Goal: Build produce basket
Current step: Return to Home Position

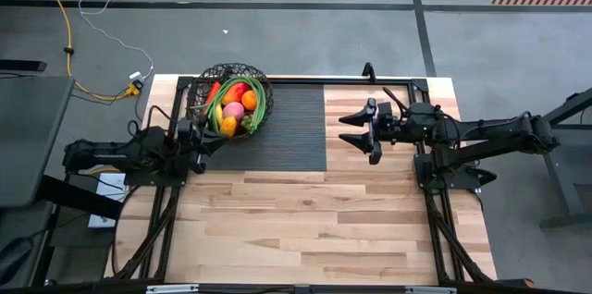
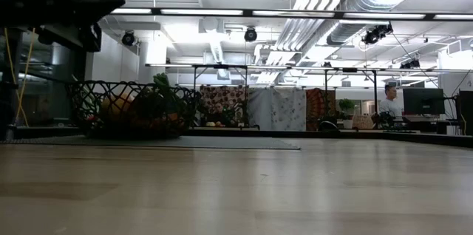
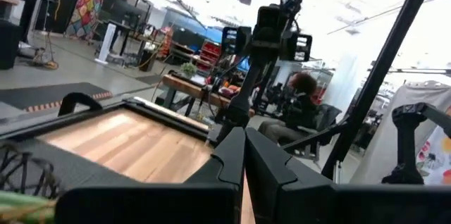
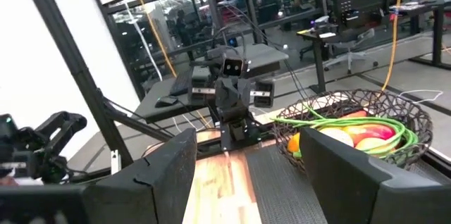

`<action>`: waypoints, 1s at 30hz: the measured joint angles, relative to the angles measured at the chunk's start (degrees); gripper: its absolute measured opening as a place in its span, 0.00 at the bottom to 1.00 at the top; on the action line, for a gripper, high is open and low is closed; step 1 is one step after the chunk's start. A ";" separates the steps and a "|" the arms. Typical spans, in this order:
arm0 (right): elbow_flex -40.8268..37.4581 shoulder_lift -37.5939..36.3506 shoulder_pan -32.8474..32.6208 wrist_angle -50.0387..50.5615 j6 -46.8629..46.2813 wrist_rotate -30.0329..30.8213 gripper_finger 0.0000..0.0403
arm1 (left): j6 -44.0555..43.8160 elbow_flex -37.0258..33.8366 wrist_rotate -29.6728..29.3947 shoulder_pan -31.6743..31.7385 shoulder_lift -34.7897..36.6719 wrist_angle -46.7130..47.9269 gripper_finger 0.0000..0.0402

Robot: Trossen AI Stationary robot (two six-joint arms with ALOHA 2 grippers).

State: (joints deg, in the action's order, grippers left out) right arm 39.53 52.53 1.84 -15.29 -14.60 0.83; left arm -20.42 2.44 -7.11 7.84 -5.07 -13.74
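Note:
The black wire-mesh basket [image 1: 231, 100] stands on the far left corner of a dark ribbed mat [image 1: 291, 132]. It holds the produce [image 1: 236, 107]: oranges, red and pink fruits and long green stalks [image 1: 262, 109] that curl along its right rim. In the low view the basket [image 2: 133, 109] sits left of centre. My left gripper [image 1: 211, 137] hovers just off the basket's near-left side, shut, and points toward the table's right. In its wrist view the shut gripper [image 3: 244, 155] has the basket's mesh [image 3: 21, 171] beside it. My right gripper [image 1: 351, 130] hangs open right of the mat, facing the basket [image 4: 359, 129].
The light wooden tabletop [image 1: 314, 220] spreads bare over the near half. Black frame rails [image 1: 388, 79] run along the far edge. A yellow cable [image 1: 65, 35] lies on the floor beyond the far left corner. A person [image 2: 390, 102] sits in the room behind.

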 joint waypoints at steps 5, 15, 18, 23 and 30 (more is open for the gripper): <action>0.00 0.00 0.00 0.02 -0.38 1.12 0.60 | -0.40 -1.89 -1.14 -0.02 2.78 2.66 0.00; 0.00 0.00 0.00 0.04 -0.95 3.18 0.60 | 8.45 -1.78 -1.05 0.00 3.77 8.46 0.00; 0.00 0.01 0.00 0.04 -1.44 3.16 0.60 | 8.50 -1.78 -1.05 0.00 3.74 9.70 0.00; 0.00 -1.07 0.00 2.45 -1.41 3.16 0.60 | 8.61 -1.78 -1.03 0.00 3.74 9.91 0.00; 0.00 -9.85 0.00 16.34 1.15 1.91 0.60 | 8.61 -1.78 -1.03 0.00 3.74 9.90 0.00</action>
State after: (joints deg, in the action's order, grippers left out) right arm 39.53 42.69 1.85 1.05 -13.45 2.73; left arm -11.81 0.67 -8.14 7.84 -1.32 -3.85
